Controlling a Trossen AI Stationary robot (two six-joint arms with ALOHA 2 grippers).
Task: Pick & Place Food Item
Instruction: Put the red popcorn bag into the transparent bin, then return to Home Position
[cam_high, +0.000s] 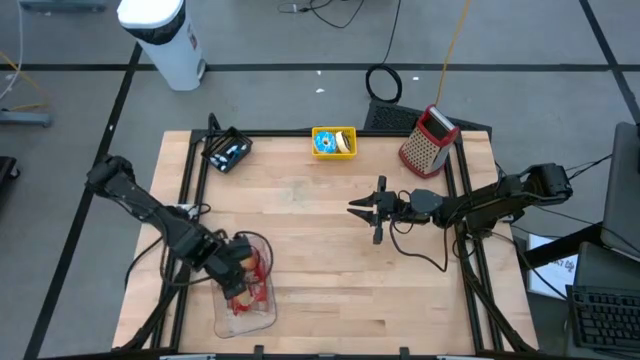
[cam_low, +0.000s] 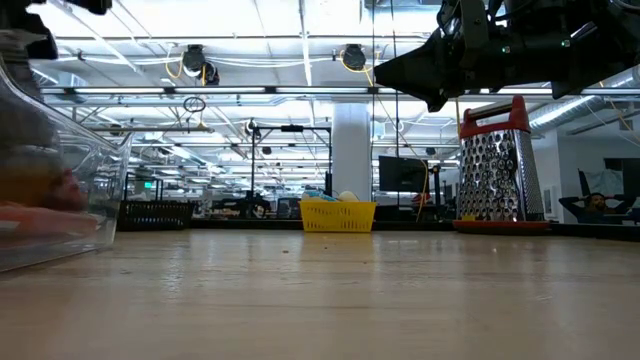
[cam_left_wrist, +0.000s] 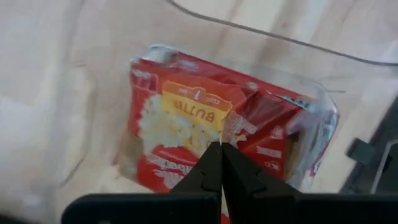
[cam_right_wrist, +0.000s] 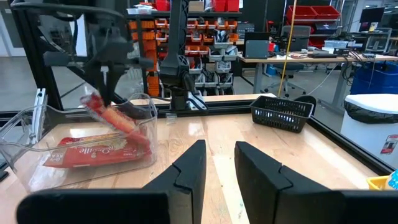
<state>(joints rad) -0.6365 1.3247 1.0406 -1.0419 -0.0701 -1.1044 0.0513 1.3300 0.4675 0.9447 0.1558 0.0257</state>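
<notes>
A clear plastic container (cam_high: 226, 318) stands at the table's near left, with a red popcorn packet (cam_right_wrist: 93, 152) lying flat on its bottom. My left gripper (cam_high: 237, 272) points down into it and is shut on a second red and orange packet (cam_right_wrist: 111, 117). In the left wrist view, red packets (cam_left_wrist: 180, 118) fill the space beyond the shut fingertips (cam_left_wrist: 221, 152). My right gripper (cam_high: 373, 210) hovers level over the table's middle right. It is open (cam_right_wrist: 217, 165), with nothing between its fingers. My left gripper comes from above, pointing steeply down, and holds the packet by its upper end (cam_right_wrist: 94, 101). The packet hangs slanted below the fingers, at the height of the container's rim and above the packet lying there. The exact place of contact is hidden by the fingertips.
A yellow basket (cam_high: 333, 141) with food items sits at the far edge. A red-handled metal grater (cam_high: 428, 140) stands at the far right, and a black basket (cam_high: 226, 150) at the far left. Bare wood lies between the two grippers.
</notes>
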